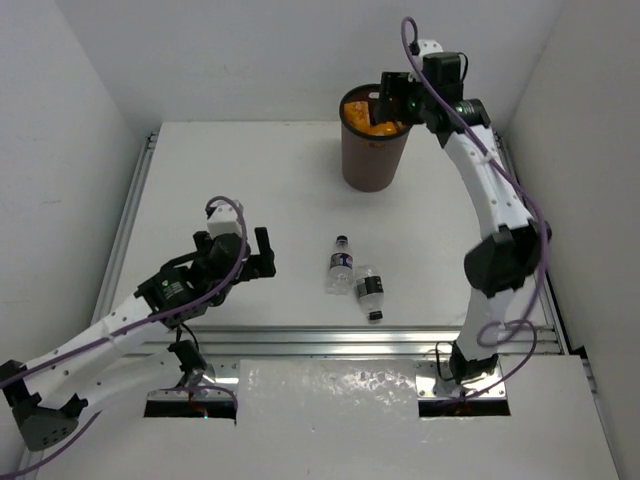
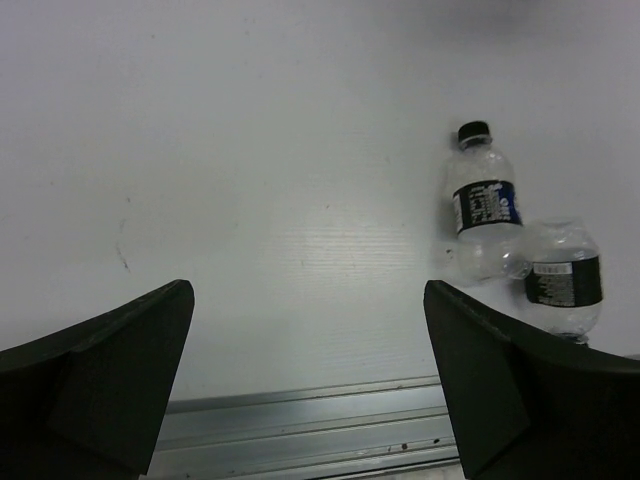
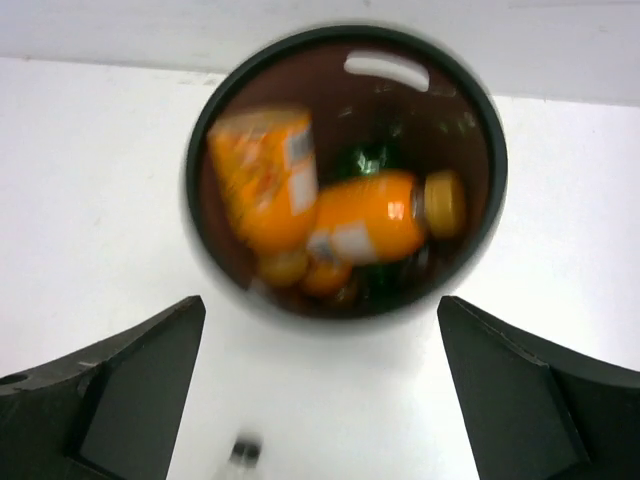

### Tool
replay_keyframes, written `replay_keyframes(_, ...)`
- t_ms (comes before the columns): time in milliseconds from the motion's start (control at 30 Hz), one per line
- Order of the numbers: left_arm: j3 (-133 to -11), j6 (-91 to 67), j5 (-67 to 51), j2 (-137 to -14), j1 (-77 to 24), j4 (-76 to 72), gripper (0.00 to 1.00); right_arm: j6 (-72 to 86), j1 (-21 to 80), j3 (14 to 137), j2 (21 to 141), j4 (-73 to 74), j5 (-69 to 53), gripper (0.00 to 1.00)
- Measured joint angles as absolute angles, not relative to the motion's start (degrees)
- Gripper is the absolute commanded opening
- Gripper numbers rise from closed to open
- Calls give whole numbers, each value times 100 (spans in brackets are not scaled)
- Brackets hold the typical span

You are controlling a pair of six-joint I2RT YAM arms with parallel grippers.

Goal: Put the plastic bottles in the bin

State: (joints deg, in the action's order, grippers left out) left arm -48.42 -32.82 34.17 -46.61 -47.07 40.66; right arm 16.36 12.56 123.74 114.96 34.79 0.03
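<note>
- Release over the bin (image 1: 372, 165) is judged done; the right claw (image 3: 321, 302) is spread wide and empty.
- Nearer clear bottle (image 2: 482, 200) is to be straddled next by the wide-spread right claw.

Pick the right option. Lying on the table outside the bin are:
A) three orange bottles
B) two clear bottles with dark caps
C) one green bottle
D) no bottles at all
B: the two clear dark-capped bottles lie side by side on the table, while the orange bottles are inside the bin.
</note>
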Motion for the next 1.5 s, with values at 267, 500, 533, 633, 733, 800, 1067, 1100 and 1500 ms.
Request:
replay_keyframes(267, -4818, -3352, 3256, -4814, -4403, 4115, 98, 2095, 2449, 7677, 7282, 3107, 362, 97)
replay_keyframes(500, -4825, -3435, 3387, -4287, -4335, 4099, 98, 2648, 3566, 4982, 7478, 2571, 449, 92)
replay_keyframes(533, -4825, -3439, 3389, -4320, -4313, 4110, 98, 2700, 3627, 4792, 7658, 2576, 445, 91)
replay_keyframes(633, -4825, -3465, 3393, -4359, -4303, 4119, 99, 2829, 3697, 4464, 7972, 2547, 438, 86)
replay_keyframes(733, -4799, -3481, 3385, -4425, -4303, 4141, 99, 2923, 3708, 4405, 8077, 2276, 392, 74)
replay_keyframes(800, -4797, -3483, 3387, -4348, -4303, 4154, 99, 2978, 3719, 4355, 8165, 2051, 388, 66)
replay_keyframes(1067, -4797, -3481, 3382, -4241, -4303, 4154, 99, 3116, 3728, 4069, 8226, 1682, 377, 40)
replay_keyframes(1100, -4797, -3481, 3382, -4239, -4303, 4152, 99, 3109, 3728, 4060, 8189, 1717, 401, 35)
replay_keyframes(1500, -4797, -3481, 3378, -4185, -4303, 4143, 99, 2290, 3726, 5179, 6573, 2602, 1175, 30)
